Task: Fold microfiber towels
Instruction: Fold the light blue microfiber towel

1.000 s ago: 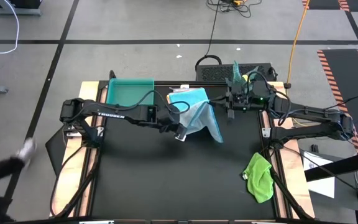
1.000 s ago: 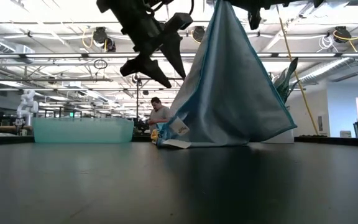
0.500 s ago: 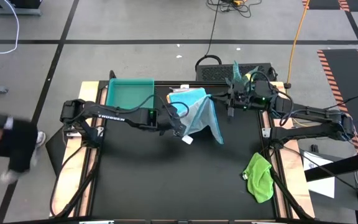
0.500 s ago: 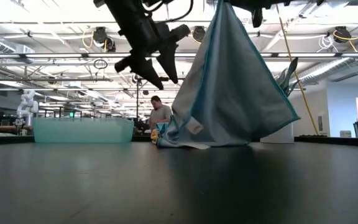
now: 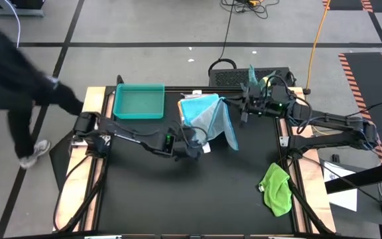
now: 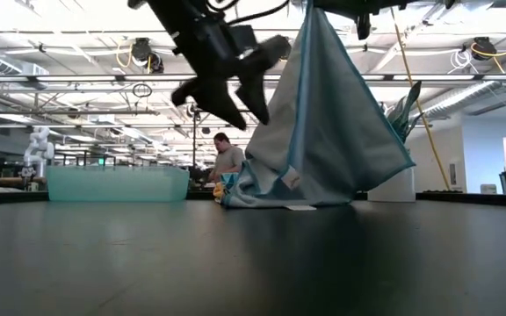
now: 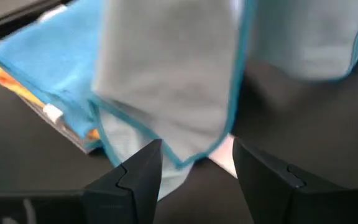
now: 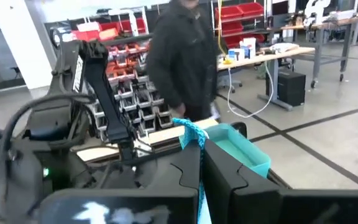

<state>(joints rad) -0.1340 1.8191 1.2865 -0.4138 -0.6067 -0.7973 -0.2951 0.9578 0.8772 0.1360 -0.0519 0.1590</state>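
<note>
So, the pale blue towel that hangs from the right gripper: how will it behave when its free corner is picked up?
Probably floppy: the pale blue towel drapes in a cone from the right gripper. Likely light, since one pinched corner carries it. Its lower edge may swing away from the open left gripper.

No readable text anywhere right now. The small white tag (image 6: pixel 302 207) on the pale blue towel (image 6: pixel 332 132) lies by its hem at the frame's middle (too small to read), and the left arm (image 5: pixel 134 137) shows no legible lettering.
</note>
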